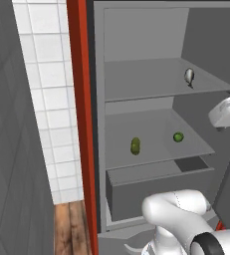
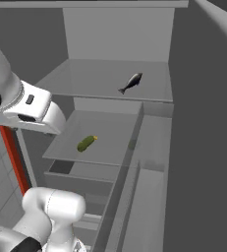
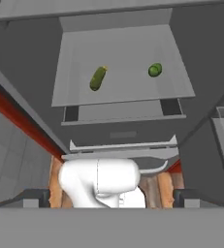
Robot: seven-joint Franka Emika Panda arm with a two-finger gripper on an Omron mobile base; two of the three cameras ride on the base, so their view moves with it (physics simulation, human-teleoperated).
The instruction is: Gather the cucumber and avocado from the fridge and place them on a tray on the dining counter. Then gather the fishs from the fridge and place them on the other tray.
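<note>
Claw (image 3: 111,197) spread; fridge (image 1: 136,35) shelf holds cucumber (image 3: 98,78), avocado (image 3: 155,70).

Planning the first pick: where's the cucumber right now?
The cucumber lies on the fridge's middle shelf, left of the avocado in the left base view, one shelf below the fish.

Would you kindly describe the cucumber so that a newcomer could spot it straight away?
Look into the open fridge and find the middle shelf, below the one holding the fish. The cucumber lies on its left side; it is long and narrow, while the avocado to its right is small and round.
</note>
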